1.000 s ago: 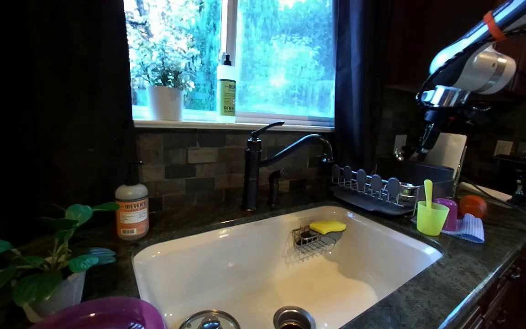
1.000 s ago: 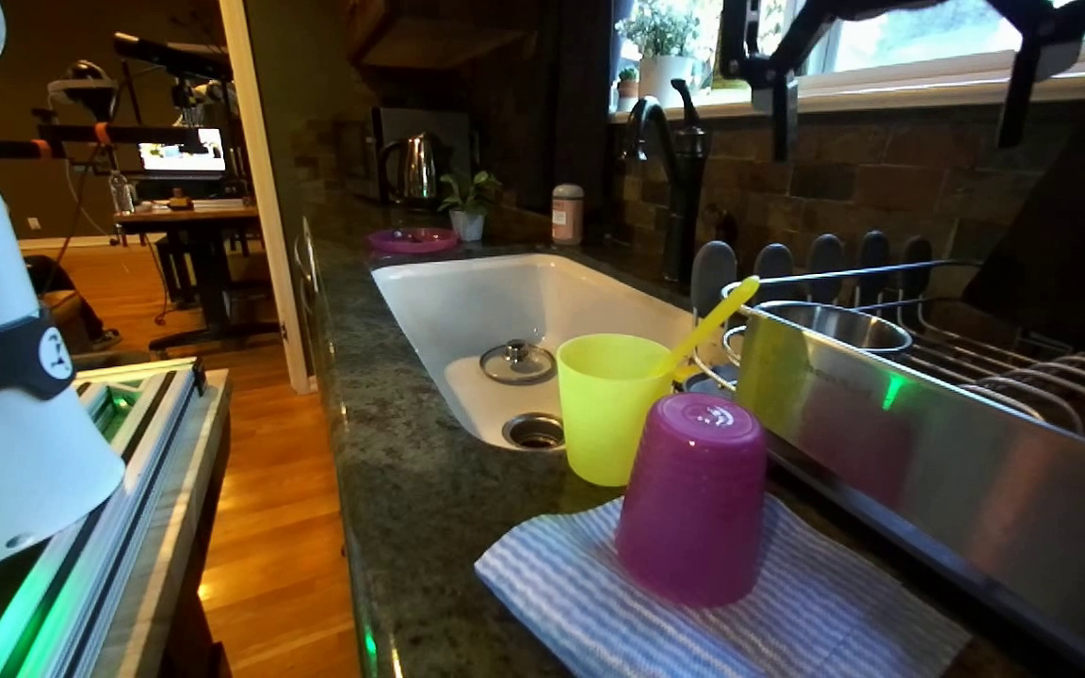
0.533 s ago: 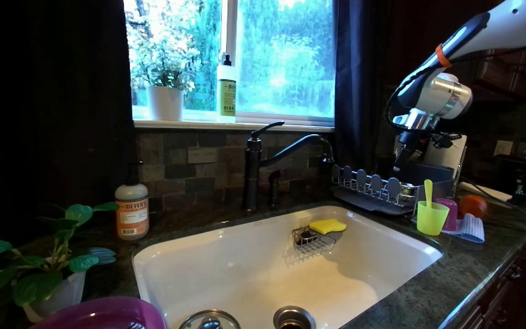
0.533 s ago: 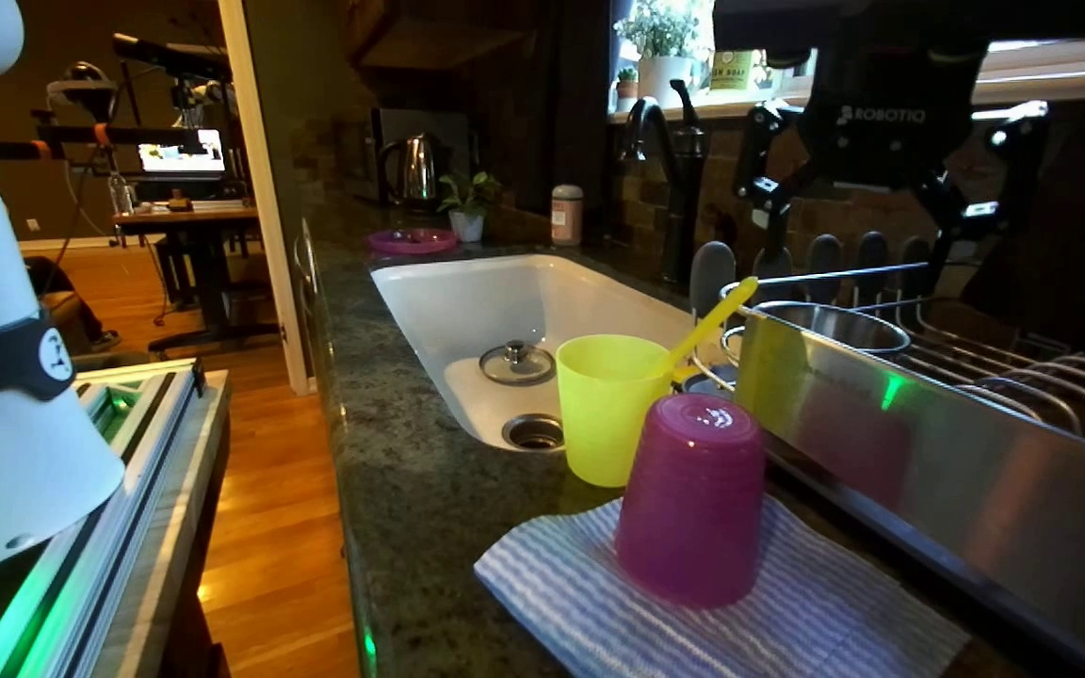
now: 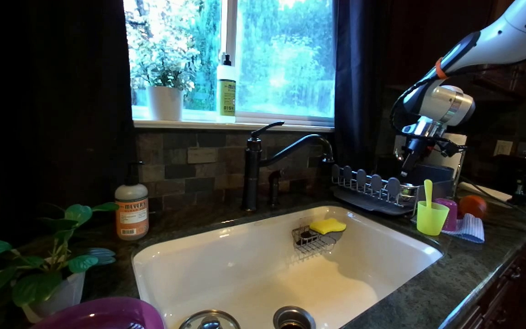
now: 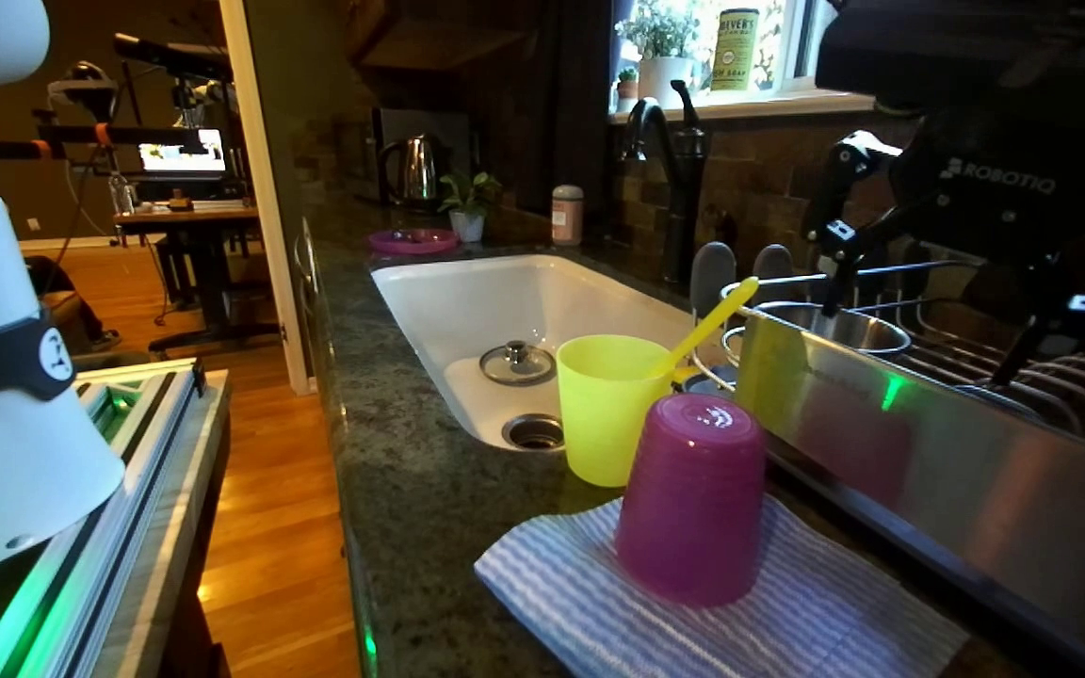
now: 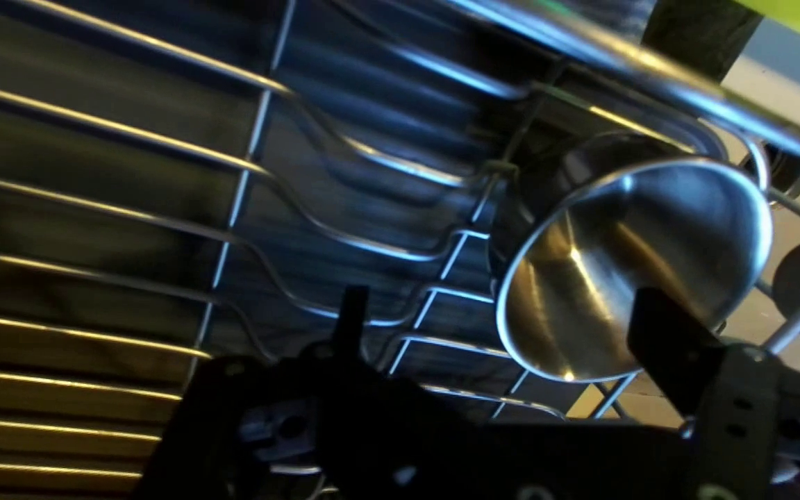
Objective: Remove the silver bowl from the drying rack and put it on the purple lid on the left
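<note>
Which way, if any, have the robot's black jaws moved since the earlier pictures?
Yes: the open jaws came down toward the rectangular grey wire drying rack in both exterior views.

The claw (image 7: pixel 502 298) is black. Close by it, the bowl (image 7: pixel 608 257) is shiny silver; below it, the drying rack (image 5: pixel 376 183) has grey tips. Farther from it: lime-green cup (image 6: pixel 607 414), purple cup (image 6: pixel 693 499), blue-and-white striped cloth (image 6: pixel 750 631), yellow sponge (image 5: pixel 328 226); well apart, the purple lid (image 5: pixel 107 305).

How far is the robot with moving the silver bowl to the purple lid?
Done: none of the transfer; the silver bowl sits in the drying rack. In hand: lining up, apparently; the gripper is open, one finger at the bowl's mouth. Left: grasping, lifting and placing it on the purple lid beside the sink.
</note>
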